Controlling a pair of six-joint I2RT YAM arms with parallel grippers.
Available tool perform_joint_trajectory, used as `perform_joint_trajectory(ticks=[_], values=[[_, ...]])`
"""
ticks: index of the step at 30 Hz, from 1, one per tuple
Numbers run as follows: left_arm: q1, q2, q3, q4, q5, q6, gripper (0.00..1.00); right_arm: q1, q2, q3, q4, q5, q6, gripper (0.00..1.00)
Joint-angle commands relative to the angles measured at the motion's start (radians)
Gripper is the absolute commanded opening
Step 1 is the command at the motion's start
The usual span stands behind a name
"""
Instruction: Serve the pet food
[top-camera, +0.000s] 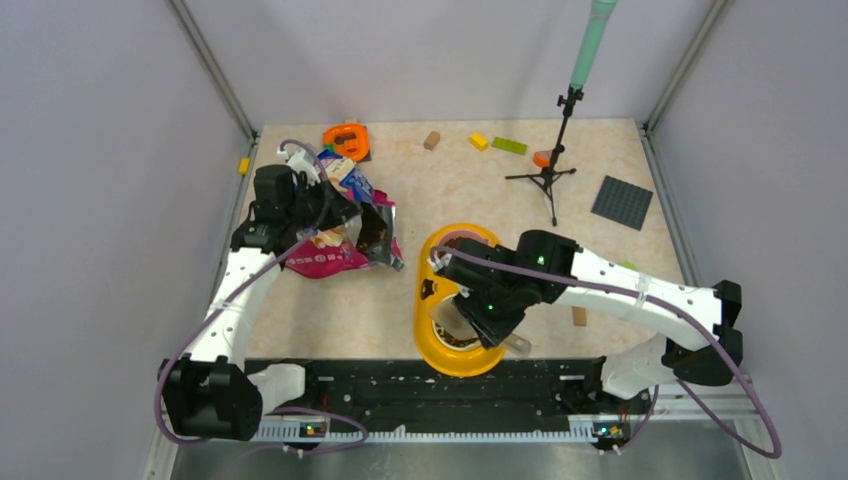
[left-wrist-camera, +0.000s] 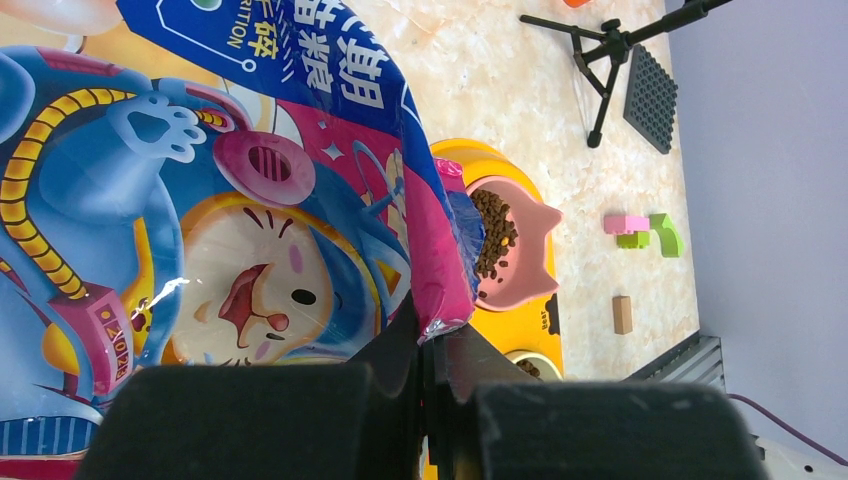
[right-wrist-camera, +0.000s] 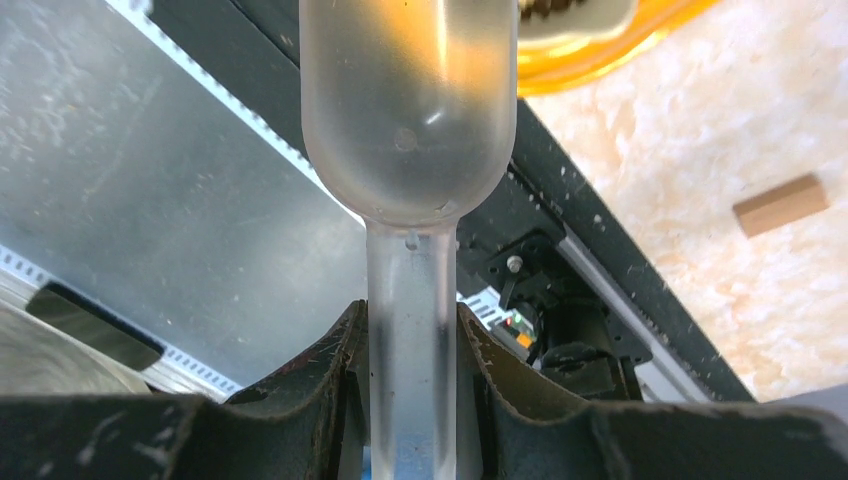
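The magenta-and-blue cat food bag (top-camera: 340, 235) lies at the left; it fills the left wrist view (left-wrist-camera: 230, 200). My left gripper (top-camera: 322, 214) is shut on its magenta edge (left-wrist-camera: 435, 330). A yellow feeder (top-camera: 425, 300) holds two bowls. Dark brown kibble (left-wrist-camera: 493, 232) lies in the far pink cat-shaped bowl (left-wrist-camera: 525, 270), and some shows in the near bowl (top-camera: 455, 341). My right gripper (top-camera: 490, 318) is over the near bowl, shut on the handle of a translucent scoop (right-wrist-camera: 410, 110). I cannot tell what the scoop holds.
A black tripod (top-camera: 548, 175) with a green pole stands at the back right, next to a grey baseplate (top-camera: 621, 202). An orange object (top-camera: 346, 140), coloured bricks (top-camera: 508, 146) and tan blocks (top-camera: 432, 140) lie along the back. Another tan block (top-camera: 579, 316) lies right of the feeder.
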Motion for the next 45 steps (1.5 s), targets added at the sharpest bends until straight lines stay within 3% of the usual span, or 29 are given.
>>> perform_joint_trajectory(ticks=[1,8,13,17,23,31,38,45], values=[[0.006,-0.053,0.077,0.069,0.029,-0.016,0.0,0.01,0.083,0.149,0.129,0.103,-0.065,0.0],[0.006,-0.075,0.085,-0.016,-0.002,0.073,0.0,-0.07,0.234,0.279,0.299,0.157,-0.112,0.0],[0.006,-0.097,0.038,0.001,0.021,0.087,0.0,-0.155,0.3,0.299,0.42,0.083,-0.134,0.0],[0.006,-0.097,0.034,0.007,0.022,0.086,0.0,-0.154,0.399,0.345,0.432,0.08,-0.156,0.0],[0.006,-0.087,0.027,0.013,0.026,0.072,0.0,-0.168,0.473,0.297,0.582,0.005,-0.12,0.0],[0.006,-0.121,-0.003,0.07,0.047,0.035,0.0,-0.269,0.653,0.35,0.614,-0.062,0.019,0.0],[0.006,-0.149,-0.043,0.083,0.069,0.028,0.0,-0.297,0.713,0.349,0.707,-0.125,0.096,0.0],[0.006,-0.176,-0.073,0.093,0.08,0.016,0.0,-0.335,0.902,0.521,0.688,-0.122,0.099,0.0]])
